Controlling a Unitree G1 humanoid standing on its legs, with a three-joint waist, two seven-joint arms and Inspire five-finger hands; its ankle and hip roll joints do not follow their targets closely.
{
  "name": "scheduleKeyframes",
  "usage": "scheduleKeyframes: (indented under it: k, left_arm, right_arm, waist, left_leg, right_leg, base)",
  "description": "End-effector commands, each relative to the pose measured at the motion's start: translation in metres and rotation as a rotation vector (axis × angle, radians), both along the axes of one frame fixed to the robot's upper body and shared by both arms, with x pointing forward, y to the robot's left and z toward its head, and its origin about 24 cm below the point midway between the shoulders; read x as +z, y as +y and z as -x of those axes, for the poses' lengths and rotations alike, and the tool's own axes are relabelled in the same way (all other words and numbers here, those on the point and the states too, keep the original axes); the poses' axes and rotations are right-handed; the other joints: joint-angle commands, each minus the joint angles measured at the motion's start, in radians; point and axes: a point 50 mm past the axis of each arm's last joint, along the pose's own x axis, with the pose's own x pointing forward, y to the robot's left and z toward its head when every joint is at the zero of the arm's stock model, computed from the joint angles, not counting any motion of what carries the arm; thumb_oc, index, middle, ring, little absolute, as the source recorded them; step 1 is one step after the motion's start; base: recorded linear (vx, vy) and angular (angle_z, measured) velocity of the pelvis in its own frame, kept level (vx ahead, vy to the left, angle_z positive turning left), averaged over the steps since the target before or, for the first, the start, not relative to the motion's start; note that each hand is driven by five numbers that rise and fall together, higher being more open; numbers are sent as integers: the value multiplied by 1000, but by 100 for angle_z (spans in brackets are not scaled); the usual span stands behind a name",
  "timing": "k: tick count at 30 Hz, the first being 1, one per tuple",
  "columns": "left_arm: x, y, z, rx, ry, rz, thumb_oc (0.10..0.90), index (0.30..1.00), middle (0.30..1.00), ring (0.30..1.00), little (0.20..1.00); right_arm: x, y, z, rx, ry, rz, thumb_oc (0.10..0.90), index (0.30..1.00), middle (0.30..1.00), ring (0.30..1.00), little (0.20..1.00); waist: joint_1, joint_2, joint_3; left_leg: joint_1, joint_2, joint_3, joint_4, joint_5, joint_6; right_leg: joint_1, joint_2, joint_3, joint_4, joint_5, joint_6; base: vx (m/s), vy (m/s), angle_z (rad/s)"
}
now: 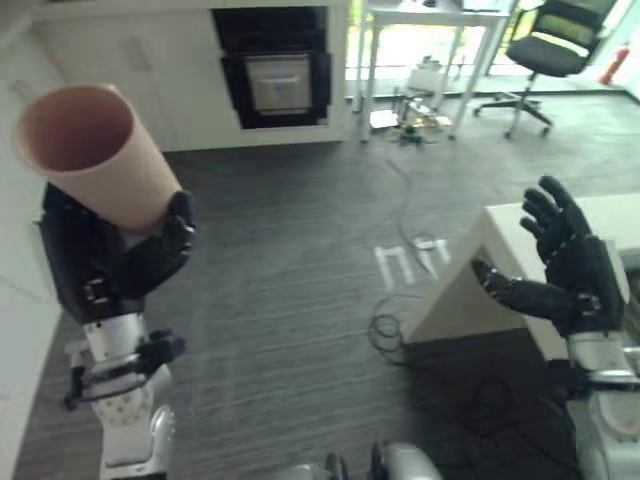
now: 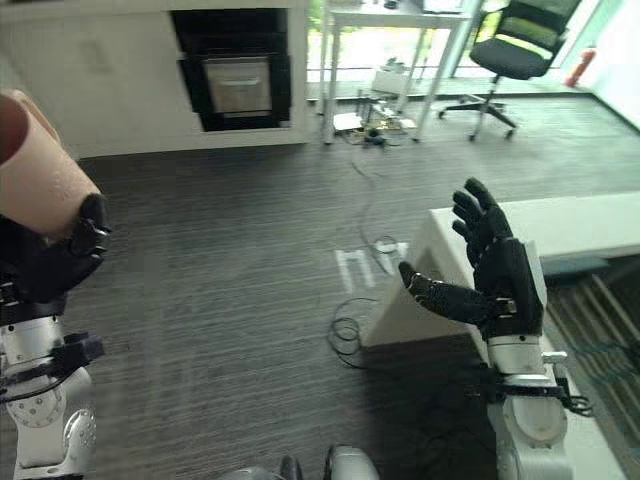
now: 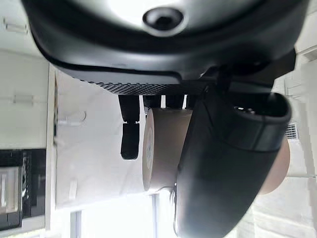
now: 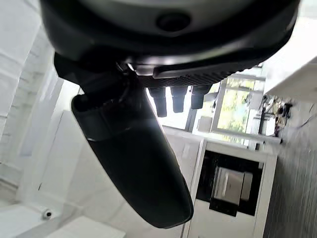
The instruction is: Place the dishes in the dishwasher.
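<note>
Left eye view: the left hand is raised at the robot's left side with its fingers and thumb wrapped round a pink cup — the cup is tilted, its open mouth turned up and toward the camera. The right hand is held up with fingers spread and nothing in it, just in front of a white counter. Across the dark floor stands a built-in appliance in white cabinets, with an office chair further right.

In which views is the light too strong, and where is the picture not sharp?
Left eye view: window behind the desk is washed out. Left wrist view: bright glare beside the cup, which is blurred. Right wrist view: the thumb is soft.
</note>
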Motion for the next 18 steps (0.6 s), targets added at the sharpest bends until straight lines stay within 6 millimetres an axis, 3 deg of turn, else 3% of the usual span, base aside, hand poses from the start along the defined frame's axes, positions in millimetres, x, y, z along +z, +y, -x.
scheduleKeyframes:
  k: [1, 10, 11, 13, 16, 18]
  left_arm:
    - [38, -5, 12, -15, -200, -98, 400, 300, 300, 300, 300]
    - [37, 4, 20, 50, -200, -40, 400, 300, 300, 300, 300]
    - [26, -9, 17, -22, -211, 20, 400, 300, 300, 300, 300]
    - [26, -11, 14, -14, -202, 31, 400, 300, 300, 300, 300]
    - [24, -11, 14, -4, -194, 40, 400, 300, 300, 300, 300]
    - [21, -10, 16, -5, -183, 52, 400, 300, 300, 300, 300]
  right_arm:
    - [41, -4, 4, 3, -248, 10, 800, 900, 900, 900, 900]
    - [44, 10, -4, 53, -216, 58, 800, 900, 900, 900, 900]
    - [38, 10, -12, 143, -170, 93, 800, 900, 900, 900, 900]
    - [36, 10, -5, 161, -157, 96, 800, 900, 900, 900, 900]
    - [35, 6, -3, 154, -145, 87, 800, 900, 900, 900, 900]
    - [34, 5, -4, 162, -136, 100, 800, 900, 900, 900, 900]
  waist:
    - [-4, -43, -120]
    - [41, -27, -137]
    - [1, -47, -6]
    - [-11, -41, -33]
    - [-16, -37, -52]
    - [-8, -54, -49]
  left_leg:
    - [-62, 145, -178, 81, -79, -136]
    - [-90, 184, -190, 81, -53, -170]
    - [-64, 246, -82, 81, 29, -207]
    - [-88, 279, -82, 81, 31, -224]
    - [-77, 268, -89, 81, 28, -229]
    - [-38, 225, -70, 81, 135, -230]
  right_leg:
    - [132, -45, -12, -138, 29, 110]
    - [157, -64, -91, -138, -7, 101]
    - [167, 0, -32, -138, 28, 81]
    - [175, 3, -47, -138, 2, 76]
    - [173, 7, -53, -138, -12, 63]
    - [181, 7, -44, -138, -18, 38]
  base:
    - [32, -62, 40]
    - [1, -55, 28]
    - [14, -41, -4]
    - [82, -67, -4]
    - [103, -78, 5]
    - [128, -120, 2]
